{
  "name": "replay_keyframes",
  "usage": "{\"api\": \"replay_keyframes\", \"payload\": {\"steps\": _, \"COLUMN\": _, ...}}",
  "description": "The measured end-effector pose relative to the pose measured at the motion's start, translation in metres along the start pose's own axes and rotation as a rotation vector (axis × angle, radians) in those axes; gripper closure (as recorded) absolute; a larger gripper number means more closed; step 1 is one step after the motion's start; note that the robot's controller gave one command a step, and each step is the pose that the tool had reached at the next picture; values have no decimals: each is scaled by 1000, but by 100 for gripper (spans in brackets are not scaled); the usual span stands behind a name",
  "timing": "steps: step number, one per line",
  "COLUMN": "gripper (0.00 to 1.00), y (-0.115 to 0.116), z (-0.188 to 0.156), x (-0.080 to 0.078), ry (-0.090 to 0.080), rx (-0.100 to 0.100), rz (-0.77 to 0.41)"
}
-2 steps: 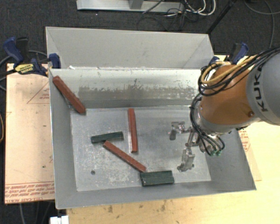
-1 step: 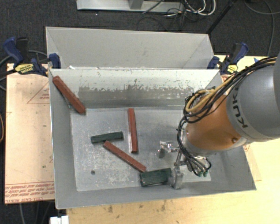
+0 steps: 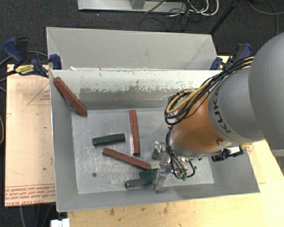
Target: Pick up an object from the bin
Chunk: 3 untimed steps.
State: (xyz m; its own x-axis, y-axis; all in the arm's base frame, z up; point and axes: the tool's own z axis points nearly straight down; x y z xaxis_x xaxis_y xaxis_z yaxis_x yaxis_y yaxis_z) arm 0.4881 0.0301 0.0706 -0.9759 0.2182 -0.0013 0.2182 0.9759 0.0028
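Camera view is showing the pincer [image 3: 161, 175] hanging low just beside a dark green rectangular block [image 3: 135, 184] near the grey metal bin's [image 3: 61, 145] front wall; apart or together, cannot tell; nothing lifted yet.

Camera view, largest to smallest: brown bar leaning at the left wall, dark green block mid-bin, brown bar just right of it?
1. Brown rectangular bar at the left wall, widest; perhaps nearer the camera.
2. Slim brown bar mid-bin.
3. Dark green rectangular block.
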Motion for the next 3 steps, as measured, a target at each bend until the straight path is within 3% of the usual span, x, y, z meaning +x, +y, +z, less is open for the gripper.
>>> {"api": "replay_keyframes", "payload": {"steps": 1, "gripper": 100, "y": 0, "z": -3, "x": -2, "ry": -3, "rx": 0, "rz": 0}}
{"api": "replay_keyframes", "payload": {"steps": 2, "gripper": 100, "y": -19, "z": -97, "x": -36, "ry": -6, "rx": 2, "rz": -484}}
{"api": "replay_keyframes", "payload": {"steps": 3, "gripper": 100, "y": -27, "z": -243, "x": -49, "ry": -11, "rx": 3, "rz": -504}}
